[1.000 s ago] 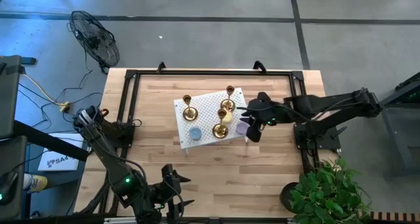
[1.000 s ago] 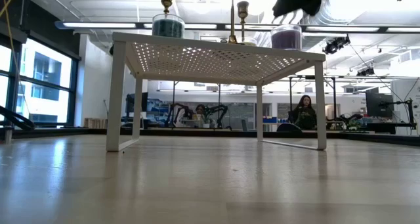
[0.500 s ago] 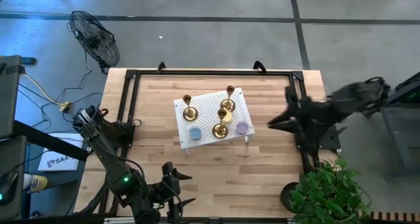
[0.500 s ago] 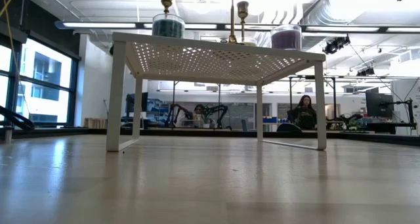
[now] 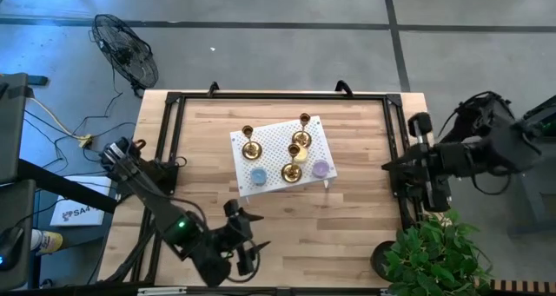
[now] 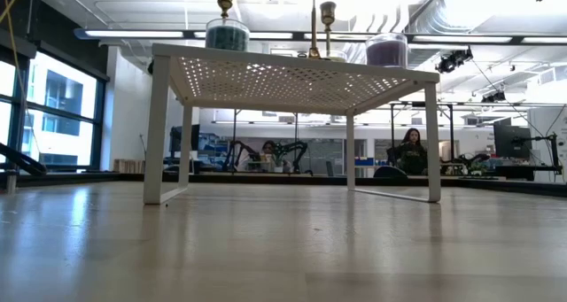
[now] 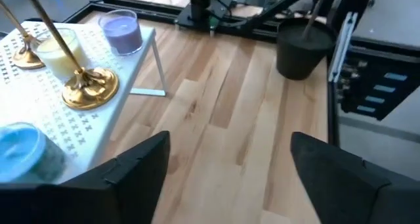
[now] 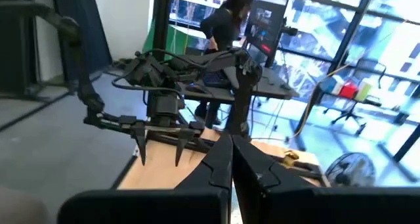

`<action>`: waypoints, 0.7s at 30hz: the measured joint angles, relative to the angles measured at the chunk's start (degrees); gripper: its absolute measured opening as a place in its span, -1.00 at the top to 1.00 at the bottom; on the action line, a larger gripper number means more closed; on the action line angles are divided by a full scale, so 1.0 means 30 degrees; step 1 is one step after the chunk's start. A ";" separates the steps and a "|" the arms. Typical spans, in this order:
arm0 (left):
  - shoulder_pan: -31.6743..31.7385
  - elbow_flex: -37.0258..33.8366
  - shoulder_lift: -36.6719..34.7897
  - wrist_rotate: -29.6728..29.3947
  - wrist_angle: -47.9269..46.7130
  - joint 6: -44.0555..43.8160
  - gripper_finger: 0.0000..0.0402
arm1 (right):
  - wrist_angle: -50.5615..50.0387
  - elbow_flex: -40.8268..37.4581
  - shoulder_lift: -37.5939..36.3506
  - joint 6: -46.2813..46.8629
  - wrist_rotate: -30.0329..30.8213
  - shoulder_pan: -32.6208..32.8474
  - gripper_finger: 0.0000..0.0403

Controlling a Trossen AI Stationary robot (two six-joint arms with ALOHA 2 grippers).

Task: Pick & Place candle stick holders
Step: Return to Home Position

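On the pale wooden table (image 5: 356, 231), a white metal shelf with holes (image 5: 271, 141) holds 3 shiny gold candle stick holders (image 5: 293, 169).
The left gripper (image 7: 228, 155) is spread wide and the right gripper (image 8: 231, 159) is pressed together, both well apart from the shelf. The holders look hard, slippery and tippy, so grab the thin stem. The round blue candle (image 5: 258, 176), purple candle (image 5: 321, 168) and yellow candle (image 5: 300, 154) crowd them.

White perforated shelf (image 5: 271, 150), fan (image 5: 127, 58), plant (image 5: 431, 246)
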 joint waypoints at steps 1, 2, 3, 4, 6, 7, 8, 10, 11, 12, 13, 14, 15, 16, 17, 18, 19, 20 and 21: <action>0.0209 0.0000 0.0000 0.0215 -0.0009 0.0294 -0.48 | 0.0002 0.0000 0.0065 -0.0288 0.0463 0.0427 1.00; 0.0415 0.0000 0.0000 0.0361 0.0001 0.0643 -0.40 | 0.0000 0.0000 0.0146 -0.0608 0.0839 0.0920 1.00; 0.0609 0.0000 0.0000 0.0665 0.0011 0.1024 -0.31 | 0.0001 0.0000 0.0274 -0.0894 0.1143 0.1404 1.00; 0.0777 0.0021 0.0000 0.0917 -0.0023 0.1381 -0.19 | -0.0001 0.0000 0.0398 -0.1099 0.1542 0.1942 1.00; 0.1027 0.0455 0.0000 0.1520 -0.0460 0.2206 0.11 | -0.0091 0.0000 0.0681 -0.1451 0.2494 0.3136 1.00; 0.1017 0.0892 0.0000 0.1759 -0.0719 0.2721 0.29 | -0.0278 0.0000 0.0837 -0.1590 0.3095 0.3755 1.00; 0.0994 0.1435 0.0000 0.1926 -0.0967 0.3214 0.48 | -0.0504 0.0000 0.1002 -0.1762 0.3784 0.4382 1.00; 0.0729 0.2771 0.0000 0.2214 -0.1792 0.4023 0.83 | -0.1228 0.0000 0.1362 -0.1976 0.5528 0.5759 1.00; 0.0499 0.3547 0.0000 0.2020 -0.2626 0.4131 0.91 | -0.1634 0.0000 0.1526 -0.1980 0.6478 0.6393 1.00; 0.0200 0.4484 0.0014 0.1472 -0.3717 0.4131 0.92 | -0.2059 0.0000 0.1683 -0.1963 0.7410 0.7013 1.00; -0.0171 0.5420 0.0021 0.0598 -0.4783 0.4007 0.91 | -0.2504 -0.0001 0.1801 -0.1834 0.8285 0.7558 1.00; -0.0621 0.6466 0.0016 -0.0387 -0.6017 0.3820 0.91 | -0.2872 -0.0007 0.1866 -0.1588 0.9025 0.8076 1.00; -0.1056 0.7444 -0.0016 -0.1433 -0.7277 0.3624 0.94 | -0.3232 -0.0007 0.1887 -0.1342 0.9575 0.8581 1.00; -0.1465 0.8303 -0.0044 -0.2341 -0.8523 0.3399 0.97 | -0.3630 -0.0007 0.1836 -0.1038 0.9938 0.9023 1.00; -0.1883 0.9174 -0.0051 -0.3181 -0.9857 0.3136 0.98 | -0.4010 -0.0007 0.1742 -0.0691 1.0137 0.9455 1.00; -0.2284 1.0045 -0.0031 -0.3936 -1.1237 0.2877 0.98 | -0.4426 -0.0007 0.1585 -0.0268 1.0267 0.9822 1.00; -0.2661 1.0919 -0.0015 -0.4679 -1.2665 0.2697 0.98 | -0.4850 -0.0007 0.1434 0.0165 1.0457 1.0131 1.00; -0.3008 1.1786 -0.0016 -0.5371 -1.4211 0.2484 0.98 | -0.5333 -0.0007 0.1253 0.0588 1.0815 1.0380 1.00; -0.3305 1.2635 -0.0078 -0.6060 -1.5938 0.2138 0.99 | -0.5853 -0.0007 0.1039 0.0912 1.1132 1.0564 1.00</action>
